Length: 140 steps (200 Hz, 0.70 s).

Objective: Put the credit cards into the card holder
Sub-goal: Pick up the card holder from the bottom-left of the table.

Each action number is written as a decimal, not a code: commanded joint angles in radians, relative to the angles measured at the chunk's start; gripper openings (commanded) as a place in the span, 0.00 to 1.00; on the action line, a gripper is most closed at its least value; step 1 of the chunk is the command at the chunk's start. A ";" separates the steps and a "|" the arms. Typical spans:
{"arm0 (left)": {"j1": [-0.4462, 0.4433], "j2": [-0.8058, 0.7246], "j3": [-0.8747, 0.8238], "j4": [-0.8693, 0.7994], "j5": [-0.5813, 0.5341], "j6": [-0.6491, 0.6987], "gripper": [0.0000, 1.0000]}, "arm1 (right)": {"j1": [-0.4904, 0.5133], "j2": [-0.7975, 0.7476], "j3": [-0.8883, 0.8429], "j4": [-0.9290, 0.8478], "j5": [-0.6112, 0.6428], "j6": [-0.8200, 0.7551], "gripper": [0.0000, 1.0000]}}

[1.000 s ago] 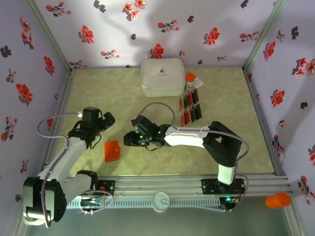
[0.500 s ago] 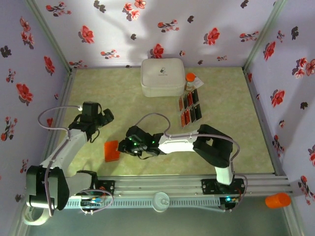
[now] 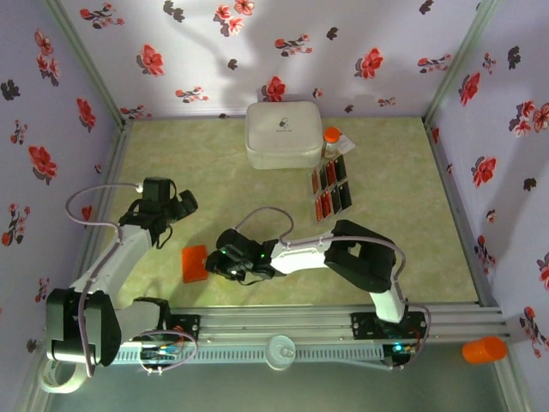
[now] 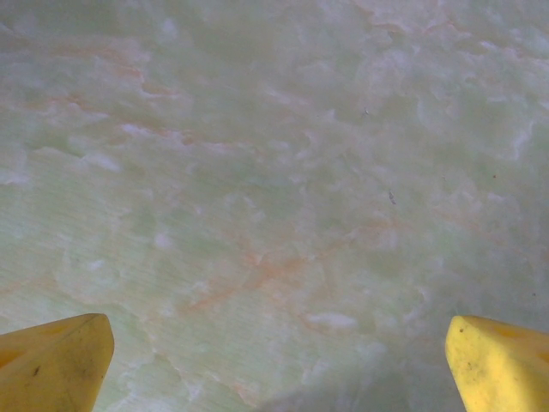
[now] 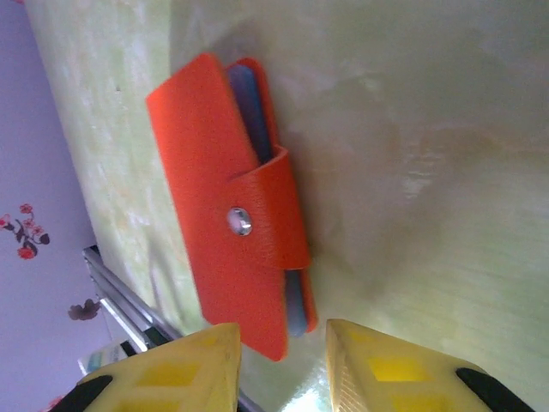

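The right hand [image 5: 283, 343] reaches low over the green marbled surface [image 4: 274, 172], its two yellow fingers [image 5: 189, 365] a narrow way apart. The card holder [image 5: 232, 223] lies flat just ahead of the fingertips, its near end at the mouth of the gap. Whether the fingers pinch it I cannot tell. It is folded, the strap fastened by a metal snap [image 5: 240, 221], with blue-grey lining [image 5: 250, 112] showing at the edge. The credit cards [image 3: 332, 189], red and black, lie in rows well behind this hand. The left hand [image 3: 184, 204] is spread wide over bare surface, clasping nothing, with the card holder near it on its near side.
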 commanded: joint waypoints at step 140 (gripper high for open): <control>0.008 -0.018 -0.036 0.039 0.005 0.011 1.00 | 0.009 0.099 0.089 0.034 -0.021 0.024 0.28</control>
